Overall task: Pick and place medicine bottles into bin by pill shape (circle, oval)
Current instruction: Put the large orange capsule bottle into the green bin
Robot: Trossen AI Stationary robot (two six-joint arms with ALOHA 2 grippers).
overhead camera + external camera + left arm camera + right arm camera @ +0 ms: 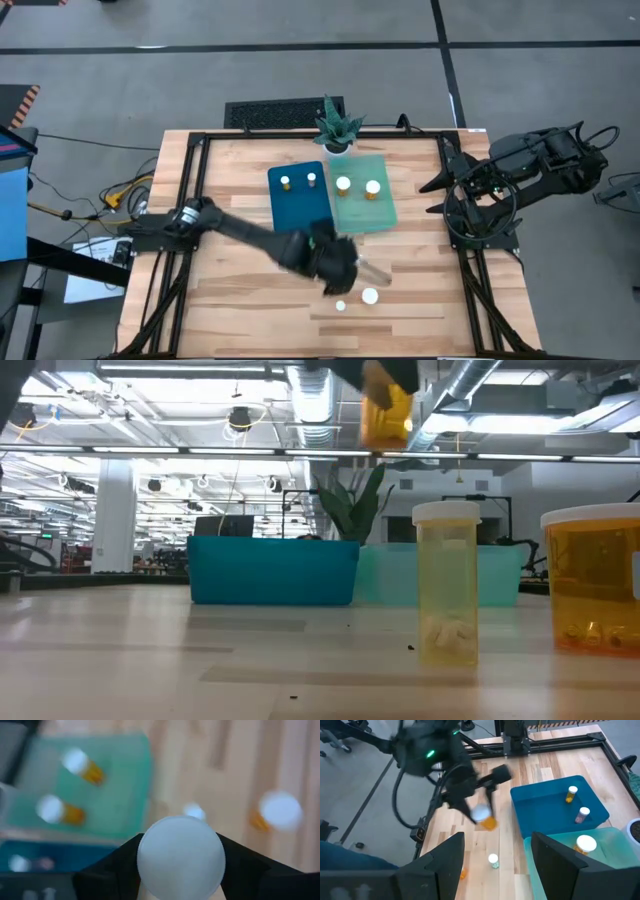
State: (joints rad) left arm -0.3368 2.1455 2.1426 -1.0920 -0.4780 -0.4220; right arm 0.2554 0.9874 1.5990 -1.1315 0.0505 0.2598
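My left gripper [345,268] is over the table's near middle, shut on an amber pill bottle with a white cap [485,817]. The bottle also shows high up in the low view [385,415]. Two bottles stand in the blue bin [300,205] and two in the pale green bin [365,210]. Two more stand on their bases on the table: a narrow pale one [447,585] and a wide amber one [595,580]. My right gripper [497,865] is open and empty at the table's right edge. My left gripper pinches the bottle between its two fingers [112,865], one on either side just below the white cap [181,857]. The fingers slant down from above. The bottle is lifted clear of the table, tilted, with its amber body [490,823] below the cap.
A potted green plant [335,125] stands behind the bins at the far edge. The two bins sit side by side in the table's far middle. Bare wood lies to the left of the bins and along the near edge.
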